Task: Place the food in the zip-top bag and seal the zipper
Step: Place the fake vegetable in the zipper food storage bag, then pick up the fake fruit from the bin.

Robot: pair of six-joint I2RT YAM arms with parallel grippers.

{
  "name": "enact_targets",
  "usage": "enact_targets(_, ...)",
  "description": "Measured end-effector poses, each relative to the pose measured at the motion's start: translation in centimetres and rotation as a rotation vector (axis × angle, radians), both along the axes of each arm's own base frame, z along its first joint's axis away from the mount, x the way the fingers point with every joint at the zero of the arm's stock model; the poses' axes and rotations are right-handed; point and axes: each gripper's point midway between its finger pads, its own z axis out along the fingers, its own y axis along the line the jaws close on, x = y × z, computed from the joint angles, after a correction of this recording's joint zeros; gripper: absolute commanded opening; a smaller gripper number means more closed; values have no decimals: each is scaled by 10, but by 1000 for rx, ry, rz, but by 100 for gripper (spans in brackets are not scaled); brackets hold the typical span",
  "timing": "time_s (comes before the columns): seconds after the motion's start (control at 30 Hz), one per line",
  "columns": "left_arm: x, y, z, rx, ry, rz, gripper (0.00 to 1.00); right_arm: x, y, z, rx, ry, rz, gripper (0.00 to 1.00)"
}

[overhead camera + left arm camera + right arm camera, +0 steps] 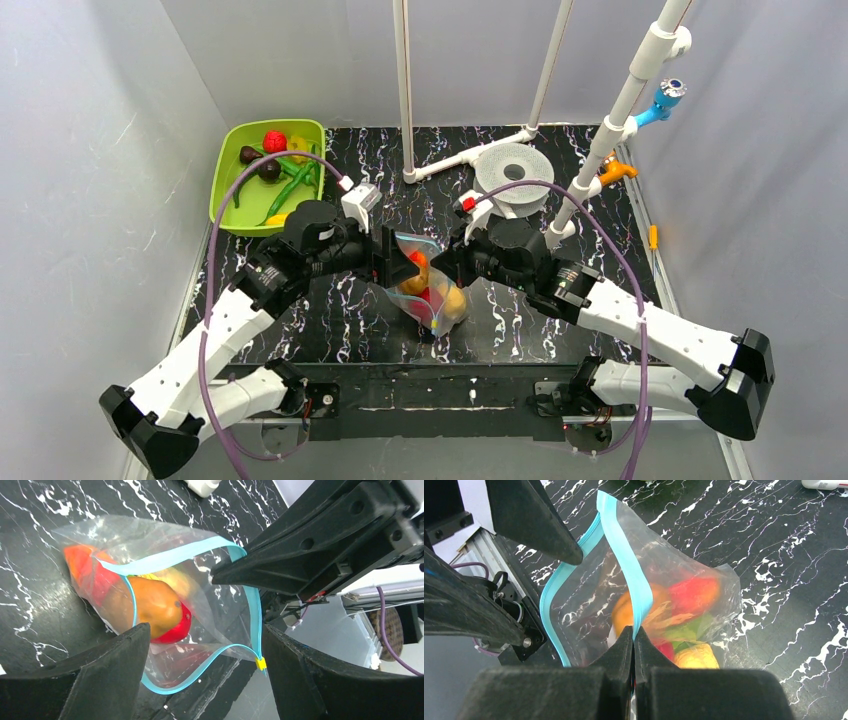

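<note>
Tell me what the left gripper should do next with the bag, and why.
Probably move the left gripper away from the bag, back to the green bin for more food. The right gripper pinches one strip, food sits inside the zip-top bag, and the mouth gapes open, ready for the food still in the green bin.

Bright, even, diffuse light; soft shadows on the marbled desk [330, 330]. Wrist views are sharp mid-frame and blurred nearest the lens. Mild glare on the zip-top bag [659, 565].

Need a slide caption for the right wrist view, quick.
Right hand pinches one side of the light-blue zipper on the food-filled zip-top bag, mouth open.
</note>
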Motion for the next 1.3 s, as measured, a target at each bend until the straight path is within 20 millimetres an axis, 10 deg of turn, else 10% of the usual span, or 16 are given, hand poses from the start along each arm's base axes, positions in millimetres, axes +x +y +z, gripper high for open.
enact_targets(0.33, 16, 30, 28, 43, -184, 139, 91, 0, -2, 3, 4, -9, 0, 1)
enact_targets(0.7, 53, 131, 56, 286, -401, 618, 98, 1, -4, -3, -7, -9, -3, 1)
enact_targets(1.3, 175, 268, -36, 232, -41, 1211, 98, 2, -4, -6, 0, -9, 1, 1)
